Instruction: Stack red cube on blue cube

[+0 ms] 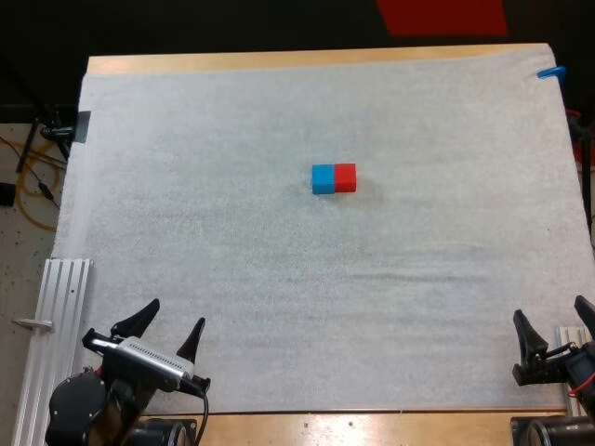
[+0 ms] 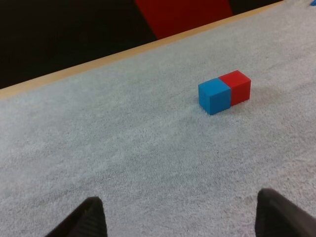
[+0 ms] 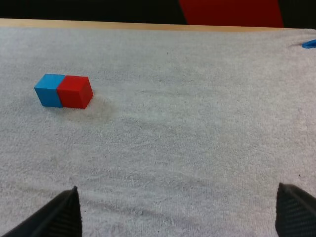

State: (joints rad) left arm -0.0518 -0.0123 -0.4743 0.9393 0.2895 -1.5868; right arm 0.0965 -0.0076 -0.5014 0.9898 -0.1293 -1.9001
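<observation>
Though creased, white mat point(image 1: 279, 297) on table point(image 1: 279, 61).

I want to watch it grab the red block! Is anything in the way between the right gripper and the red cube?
No, nothing visible. Only bare white mat lies between the open right gripper and the red cube. The blue cube touches the red cube's other side, away from that gripper.

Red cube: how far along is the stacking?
Nothing done yet: the red cube sits on the mat, touching the blue cube side by side. Nothing in hand: left pincer and right pincer stand open at the near edge. Remaining: grasp, lift, stack.
</observation>
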